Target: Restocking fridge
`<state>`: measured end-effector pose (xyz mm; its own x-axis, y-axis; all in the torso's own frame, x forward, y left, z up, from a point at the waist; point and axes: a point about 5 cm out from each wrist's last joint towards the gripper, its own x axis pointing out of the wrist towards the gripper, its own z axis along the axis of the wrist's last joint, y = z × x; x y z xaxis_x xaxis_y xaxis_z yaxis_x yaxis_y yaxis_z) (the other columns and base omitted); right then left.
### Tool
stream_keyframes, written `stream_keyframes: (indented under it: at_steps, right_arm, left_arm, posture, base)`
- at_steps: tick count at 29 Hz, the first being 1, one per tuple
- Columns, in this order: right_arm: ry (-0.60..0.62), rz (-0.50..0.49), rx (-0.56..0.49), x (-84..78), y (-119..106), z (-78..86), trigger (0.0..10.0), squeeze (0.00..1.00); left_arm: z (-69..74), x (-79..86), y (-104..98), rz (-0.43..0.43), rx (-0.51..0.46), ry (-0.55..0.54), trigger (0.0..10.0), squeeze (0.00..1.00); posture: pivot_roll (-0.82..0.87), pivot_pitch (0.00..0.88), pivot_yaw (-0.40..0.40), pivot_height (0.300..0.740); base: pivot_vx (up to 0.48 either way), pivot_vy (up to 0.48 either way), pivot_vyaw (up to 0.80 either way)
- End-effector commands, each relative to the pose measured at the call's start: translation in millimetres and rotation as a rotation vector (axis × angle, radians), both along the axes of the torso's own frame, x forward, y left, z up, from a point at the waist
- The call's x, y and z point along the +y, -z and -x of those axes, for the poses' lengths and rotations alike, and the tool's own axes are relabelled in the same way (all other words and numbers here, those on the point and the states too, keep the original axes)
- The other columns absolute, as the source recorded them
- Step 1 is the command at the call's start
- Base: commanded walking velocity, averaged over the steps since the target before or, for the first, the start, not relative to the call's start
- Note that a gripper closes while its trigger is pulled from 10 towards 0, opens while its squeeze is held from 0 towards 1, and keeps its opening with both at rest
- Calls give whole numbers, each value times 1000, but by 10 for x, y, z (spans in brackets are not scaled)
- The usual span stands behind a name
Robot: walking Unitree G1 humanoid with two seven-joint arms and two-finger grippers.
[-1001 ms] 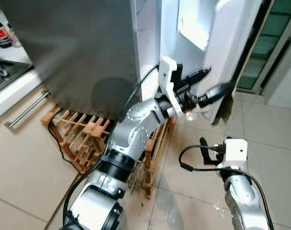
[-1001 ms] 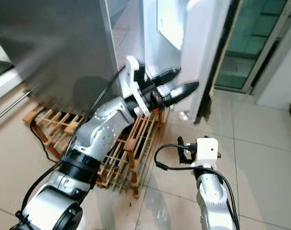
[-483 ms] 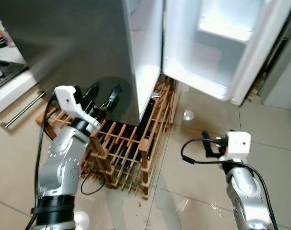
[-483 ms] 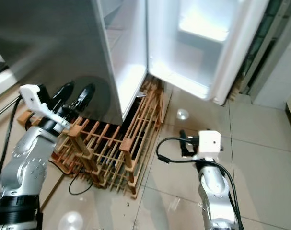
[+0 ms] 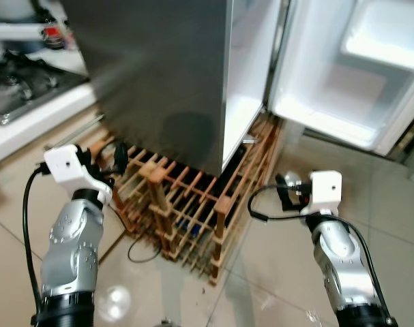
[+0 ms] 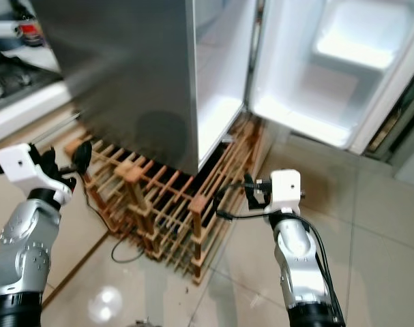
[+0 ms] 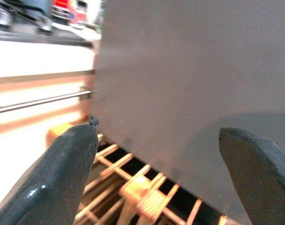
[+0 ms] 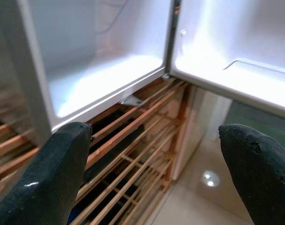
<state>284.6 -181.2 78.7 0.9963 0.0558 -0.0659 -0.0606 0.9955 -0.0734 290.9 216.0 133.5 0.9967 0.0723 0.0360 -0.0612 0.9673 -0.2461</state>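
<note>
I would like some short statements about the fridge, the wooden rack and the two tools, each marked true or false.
1. The fridge door stands open. True.
2. The left tool holds a bottle. False: its fingers are apart with nothing between them.
3. A wooden rack lies on the floor under the fridge. True.
4. The right tool is shut on the door. False: it is open and apart from the door.
5. A stove is on the robot's left. True.

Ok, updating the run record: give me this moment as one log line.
fridge door: open | left pincer: open, empty, facing fridge side | right pincer: open, empty, facing fridge interior | wooden rack: under fridge
</note>
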Motion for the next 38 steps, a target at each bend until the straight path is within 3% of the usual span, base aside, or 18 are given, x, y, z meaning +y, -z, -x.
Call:
stream_keyframes:
  at_steps: [1, 11, 15, 21, 27, 38]
  right_arm:
    - [4, 4, 15, -17, 36, -2, 10000, 0]
    - [-37, -52, 12, 54, 8, -50, 10000, 0]
    - [-43, -74, 4, 79, -23, -91, 10000, 0]
    - [-61, -76, -3, 108, -58, -130, 10000, 0]
    - [-83, -70, -5, 129, -73, -177, 10000, 0]
    - [-109, -85, 0, 208, -46, -183, 10000, 0]
  left_arm:
    - [-41, -35, -33, -41, -11, 9, 10000, 0]
    - [-40, -204, 14, -129, 3, 3, 10000, 0]
    - [-54, -229, 10, -111, 0, -25, 10000, 0]
    - [-37, -209, 0, -99, -1, -57, 10000, 0]
    - [16, -93, -15, -93, -11, -124, 10000, 0]
    - [-28, -84, -11, -134, 9, -132, 10000, 0]
  posture:
    - [-94, 0, 55, 740]
    - [-95, 0, 48, 740]
    - [-92, 0, 46, 740]
    - [-78, 0, 33, 740]
    - [-62, 0, 30, 740]
    - [-54, 0, 27, 740]
  base:
    - [0, 0, 575]
    - [0, 0, 547]
    - [0, -296, 505]
    - [0, -457, 492]
    - [0, 0, 483]
    - [0, 0, 481]
